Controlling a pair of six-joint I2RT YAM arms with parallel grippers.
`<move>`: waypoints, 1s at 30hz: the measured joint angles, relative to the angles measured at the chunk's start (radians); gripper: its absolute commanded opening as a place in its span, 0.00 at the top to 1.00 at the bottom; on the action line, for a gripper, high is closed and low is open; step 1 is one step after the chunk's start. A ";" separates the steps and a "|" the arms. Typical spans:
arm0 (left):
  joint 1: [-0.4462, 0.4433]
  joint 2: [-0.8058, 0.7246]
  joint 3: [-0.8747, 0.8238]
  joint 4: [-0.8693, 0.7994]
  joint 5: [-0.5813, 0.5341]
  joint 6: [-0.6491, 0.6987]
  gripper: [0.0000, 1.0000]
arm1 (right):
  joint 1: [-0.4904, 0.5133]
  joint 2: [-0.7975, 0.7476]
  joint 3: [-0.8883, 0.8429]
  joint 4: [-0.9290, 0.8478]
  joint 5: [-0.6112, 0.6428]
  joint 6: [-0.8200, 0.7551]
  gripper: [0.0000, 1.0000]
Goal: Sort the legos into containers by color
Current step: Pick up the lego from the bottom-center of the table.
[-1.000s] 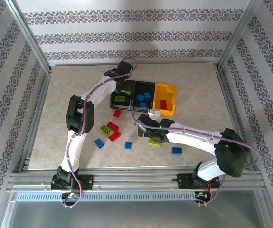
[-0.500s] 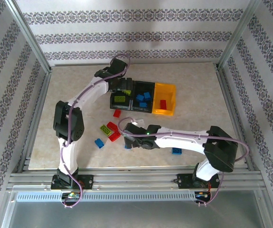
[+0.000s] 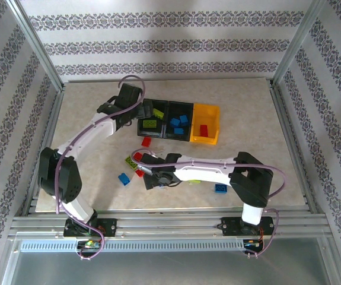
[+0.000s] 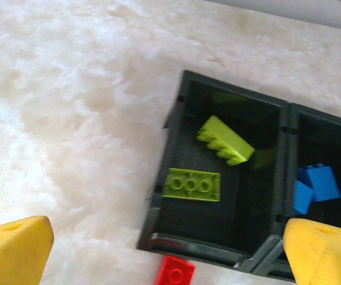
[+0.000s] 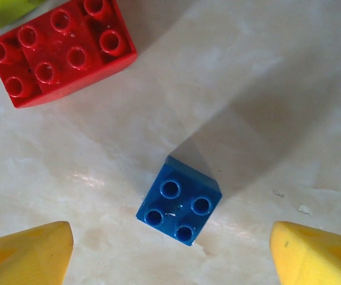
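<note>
In the left wrist view my left gripper [image 4: 170, 255] is open and empty, just short of the left black container [image 4: 156, 196]. That container holds two lime green legos [image 4: 192, 184]. A small red lego [image 4: 176, 273] lies on the table by the container's near wall. Blue legos [image 4: 315, 184] sit in the middle black container. My right gripper [image 5: 170, 255] is open and low over the table. A blue four-stud lego [image 5: 179, 205] lies between and just ahead of its yellow fingertips [image 5: 25, 252], untouched. From above, the right gripper [image 3: 158, 177] covers that lego.
A big red lego [image 5: 60, 50] lies close beyond the blue one. Loose on the table are two green legos [image 3: 131, 161], red ones [image 3: 146, 141] and blue ones [image 3: 124, 179] [image 3: 220, 189]. The yellow container [image 3: 216, 119] holds a red lego [image 3: 204, 130].
My left gripper has opened and drawn back leftward from over the left black container. My right arm has swung left and come down over the blue lego, its jaws narrowing a little.
</note>
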 measured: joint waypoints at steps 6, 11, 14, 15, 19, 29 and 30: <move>0.075 -0.068 -0.107 0.040 -0.004 -0.035 0.00 | -0.014 0.045 0.047 -0.056 -0.062 0.000 0.22; 0.092 -0.111 -0.153 0.057 -0.005 -0.044 0.00 | -0.049 0.057 0.056 -0.076 -0.109 0.000 0.26; 0.097 -0.128 -0.170 0.071 -0.006 -0.045 0.00 | -0.066 0.076 0.067 -0.082 -0.127 0.000 0.27; 0.098 -0.130 -0.172 0.073 -0.007 -0.044 0.00 | -0.072 0.082 0.072 -0.083 -0.131 0.000 0.27; 0.103 -0.137 -0.178 0.084 -0.008 -0.045 0.00 | -0.086 0.106 0.092 -0.086 -0.144 0.000 0.28; 0.110 -0.138 -0.185 0.104 0.005 -0.052 0.00 | -0.098 0.170 0.113 -0.095 -0.161 -0.001 0.41; 0.110 -0.138 -0.185 0.105 0.008 -0.053 0.00 | -0.099 0.171 0.113 -0.099 -0.160 0.000 0.43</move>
